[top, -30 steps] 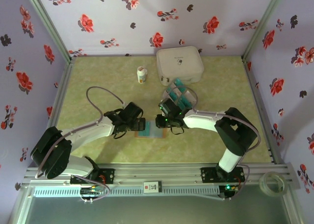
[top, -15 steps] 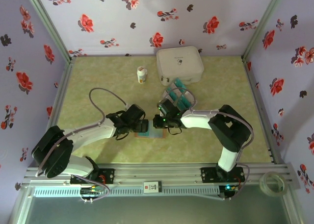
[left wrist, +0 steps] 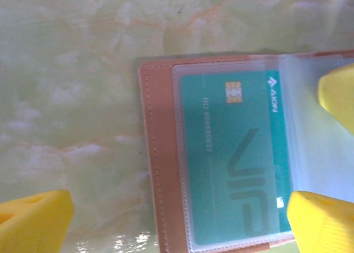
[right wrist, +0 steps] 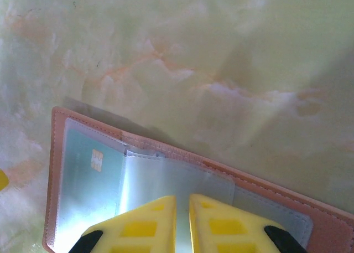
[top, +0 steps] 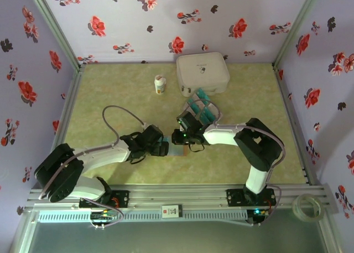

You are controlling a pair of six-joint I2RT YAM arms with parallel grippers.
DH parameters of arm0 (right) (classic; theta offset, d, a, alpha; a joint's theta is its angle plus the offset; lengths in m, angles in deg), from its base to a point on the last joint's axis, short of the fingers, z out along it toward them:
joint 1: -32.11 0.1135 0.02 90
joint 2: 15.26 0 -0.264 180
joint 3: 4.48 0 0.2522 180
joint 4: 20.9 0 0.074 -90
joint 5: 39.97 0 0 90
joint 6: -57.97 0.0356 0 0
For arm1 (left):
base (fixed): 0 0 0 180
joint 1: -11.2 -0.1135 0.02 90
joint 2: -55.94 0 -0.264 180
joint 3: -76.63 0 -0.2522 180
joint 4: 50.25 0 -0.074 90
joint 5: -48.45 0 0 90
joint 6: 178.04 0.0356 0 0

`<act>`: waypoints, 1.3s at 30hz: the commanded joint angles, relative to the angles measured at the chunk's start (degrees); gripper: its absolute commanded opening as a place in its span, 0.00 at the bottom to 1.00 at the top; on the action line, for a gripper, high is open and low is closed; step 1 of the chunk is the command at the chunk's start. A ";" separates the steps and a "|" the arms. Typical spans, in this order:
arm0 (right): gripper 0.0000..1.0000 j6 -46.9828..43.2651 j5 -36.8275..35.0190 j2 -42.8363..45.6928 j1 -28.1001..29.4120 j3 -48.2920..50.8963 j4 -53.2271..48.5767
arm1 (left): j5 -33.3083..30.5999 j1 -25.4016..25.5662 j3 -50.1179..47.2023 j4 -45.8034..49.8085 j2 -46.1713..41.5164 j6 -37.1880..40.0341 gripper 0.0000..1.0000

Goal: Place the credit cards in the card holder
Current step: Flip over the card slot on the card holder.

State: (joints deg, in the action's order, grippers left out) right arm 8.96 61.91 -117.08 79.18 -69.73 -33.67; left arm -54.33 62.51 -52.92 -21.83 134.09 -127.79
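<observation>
Your holder lies open near the top view's centre on the counter, one card already in a clear pocket, spare cards just upper right. Cards look thin, stiff and slick, so pinch them by an edge; the sleeves look floppy. The left gripper has its jaws wide over the holder, empty; the right gripper has them nearly together over a sleeve.

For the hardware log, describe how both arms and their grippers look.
The left arm and right arm are white shells with black joints and wrists. A grey cable loops off the left one. The left gripper and right gripper have yellow fingers; the right's are ribbed with black patches.
</observation>
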 commanded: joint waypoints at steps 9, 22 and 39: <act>0.14 0.93 0.56 -1.54 0.09 0.42 0.19 | 0.38 2.82 -1.58 -5.69 -1.22 1.59 1.00; 0.14 1.02 0.77 -1.46 0.25 0.00 0.18 | -2.71 4.50 -1.36 -4.38 1.91 2.38 1.00; 0.31 -0.52 -0.51 2.88 0.00 -1.69 -3.69 | -4.16 5.03 -1.21 -2.90 4.80 2.30 1.00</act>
State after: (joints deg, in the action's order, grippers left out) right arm 8.99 62.45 -116.75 79.29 -70.38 -34.10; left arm -56.58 67.06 -54.17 -26.33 138.44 -126.39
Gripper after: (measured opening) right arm 0.298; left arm 0.997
